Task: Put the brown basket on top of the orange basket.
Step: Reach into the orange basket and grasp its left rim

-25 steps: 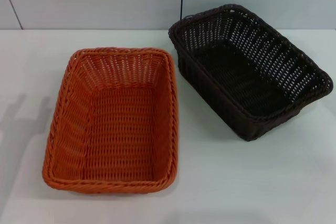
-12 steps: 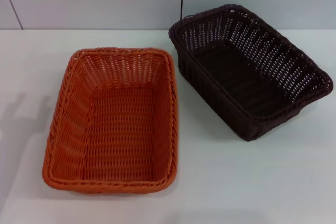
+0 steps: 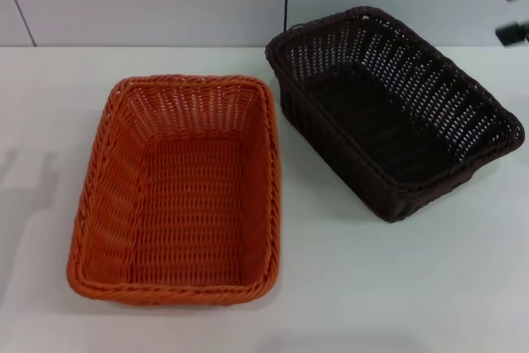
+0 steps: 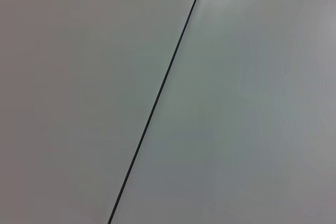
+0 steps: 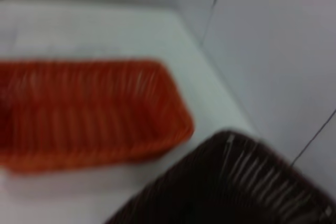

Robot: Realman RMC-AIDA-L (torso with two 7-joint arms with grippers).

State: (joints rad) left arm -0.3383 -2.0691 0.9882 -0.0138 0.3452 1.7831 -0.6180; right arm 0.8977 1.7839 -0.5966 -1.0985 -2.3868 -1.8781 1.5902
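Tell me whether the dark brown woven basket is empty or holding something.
Empty. The head view shows the dark brown woven basket's bare weave floor, nothing inside; it sits upright on the white table.

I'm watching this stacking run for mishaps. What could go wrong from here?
The right hand is at the far right edge, with two dark tips apart; a careless approach might clip the raised far rim of the brown basket and shove it. The brown basket sits skewed to the orange basket, so without turning it may land crooked. Their near corners are close, so lifting could nudge the orange one.
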